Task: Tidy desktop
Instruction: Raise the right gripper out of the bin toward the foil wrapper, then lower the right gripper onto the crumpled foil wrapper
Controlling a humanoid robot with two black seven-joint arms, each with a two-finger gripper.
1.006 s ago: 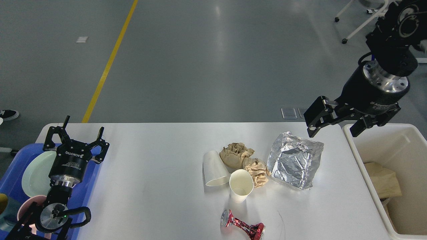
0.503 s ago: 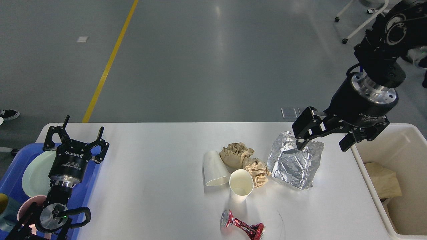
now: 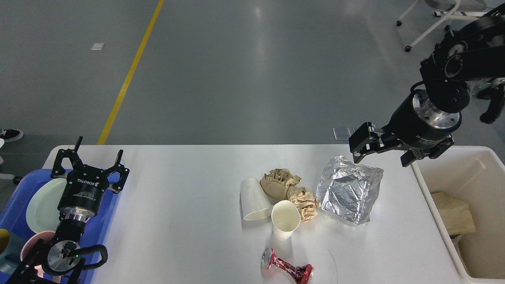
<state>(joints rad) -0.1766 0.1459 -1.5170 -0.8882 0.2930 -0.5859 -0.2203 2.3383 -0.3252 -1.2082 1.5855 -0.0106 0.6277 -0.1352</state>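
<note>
The table (image 3: 189, 221) fills the lower part of the head view, white and wide, with litter gathered right of its middle: a crumpled foil sheet (image 3: 349, 189), two brown paper wads (image 3: 290, 191), a paper cup on its side (image 3: 252, 199), an upright paper cup (image 3: 285, 225) and a crushed red can (image 3: 287, 269) at the near edge. The right gripper (image 3: 380, 152) hovers over the foil's far corner with its jaws apart and empty, just beside the cream bin (image 3: 422, 197) that already holds brown paper. The step in hand looks like reaching for the foil; next it calls for a descent and a gentle pinch on a raised fold. The left gripper (image 3: 90, 159) stands over the blue tray (image 3: 15, 201), jaws apart.
</note>
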